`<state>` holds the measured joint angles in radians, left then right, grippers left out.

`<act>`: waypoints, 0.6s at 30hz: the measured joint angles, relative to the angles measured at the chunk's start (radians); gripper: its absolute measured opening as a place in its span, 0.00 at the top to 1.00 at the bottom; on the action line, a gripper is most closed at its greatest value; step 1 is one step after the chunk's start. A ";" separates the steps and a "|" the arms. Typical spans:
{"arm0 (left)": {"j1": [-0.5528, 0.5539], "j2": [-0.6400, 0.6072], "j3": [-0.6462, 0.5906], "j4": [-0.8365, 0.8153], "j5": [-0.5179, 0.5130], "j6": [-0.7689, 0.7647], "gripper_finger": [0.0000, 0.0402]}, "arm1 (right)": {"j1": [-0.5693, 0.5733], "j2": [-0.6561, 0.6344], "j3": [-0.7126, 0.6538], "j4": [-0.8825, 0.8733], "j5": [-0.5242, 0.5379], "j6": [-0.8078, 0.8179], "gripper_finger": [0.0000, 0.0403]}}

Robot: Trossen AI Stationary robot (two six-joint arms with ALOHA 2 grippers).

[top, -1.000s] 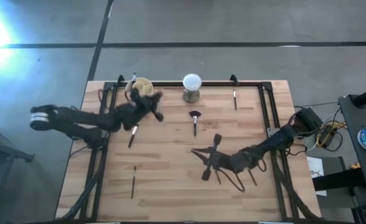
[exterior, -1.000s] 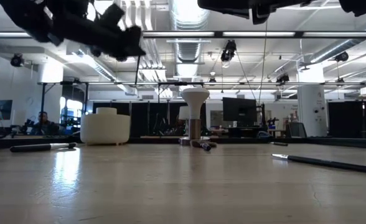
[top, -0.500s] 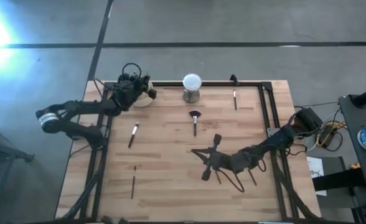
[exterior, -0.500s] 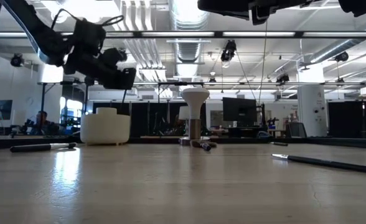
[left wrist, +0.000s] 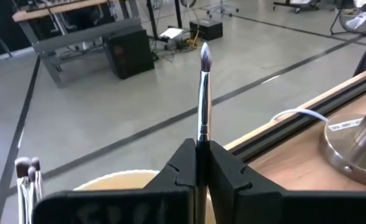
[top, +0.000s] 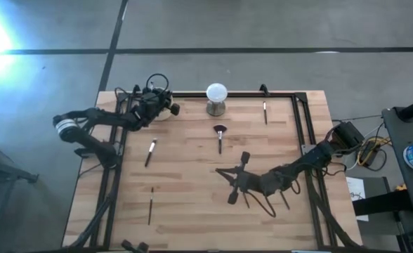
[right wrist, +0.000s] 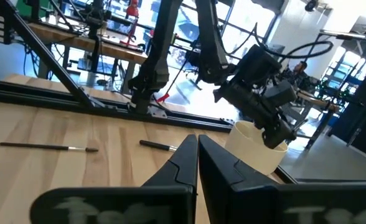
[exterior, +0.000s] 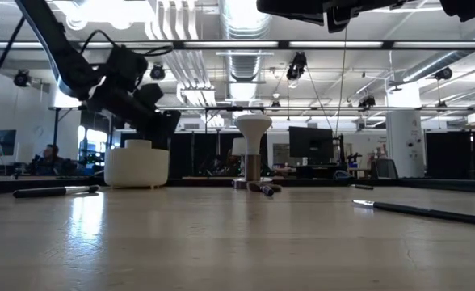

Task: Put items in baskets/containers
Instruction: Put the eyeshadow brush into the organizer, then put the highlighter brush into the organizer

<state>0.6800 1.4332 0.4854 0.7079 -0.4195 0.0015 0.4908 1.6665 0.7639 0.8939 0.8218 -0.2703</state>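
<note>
Since a second ago the left gripper point(top: 170, 107) has come down lower at the far-left corner and now hangs over the cream cup point(exterior: 136, 165), its arm stretched in from the left edge and tilted down toward the rim; its fingers point(left wrist: 182, 169) are clamped on a thin brush point(left wrist: 203, 93) that stands straight up between them, tip well above the fingertips, with the cup's rim point(left wrist: 111, 177) just below; two more brush tips point(left wrist: 26, 168) rise from the cup beside those fingers. On the boards lie four loose brushes: one point(top: 150, 152) just nearer than the cup, one point(top: 150, 205) toward the near-left edge, a fan-headed one point(top: 220, 136) at centre, a short one point(top: 265, 110) far right. Right gripper point(top: 229, 196) waits high over the near-right boards, fingers point(right wrist: 184, 163) pressed together on nothing, pointing toward the cup.
</note>
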 joint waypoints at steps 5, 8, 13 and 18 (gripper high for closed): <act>0.000 0.007 0.000 -0.009 0.000 -0.054 0.82 | 0.000 0.000 0.000 -0.001 0.000 -0.003 0.98; -0.007 -0.015 0.000 -0.049 0.000 -0.057 0.77 | 0.000 0.000 0.000 -0.008 0.000 -0.003 0.98; -0.041 -0.112 0.000 -0.179 0.041 -0.025 0.76 | 0.000 -0.001 0.000 -0.021 0.017 0.001 0.98; -0.151 -0.255 0.000 -0.350 0.041 -0.025 0.81 | 0.004 -0.015 0.000 -0.099 0.021 0.007 0.98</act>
<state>0.5288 1.1781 0.4854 0.3582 -0.3786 -0.0231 0.4945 1.6517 0.7635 0.7951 0.8424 -0.2638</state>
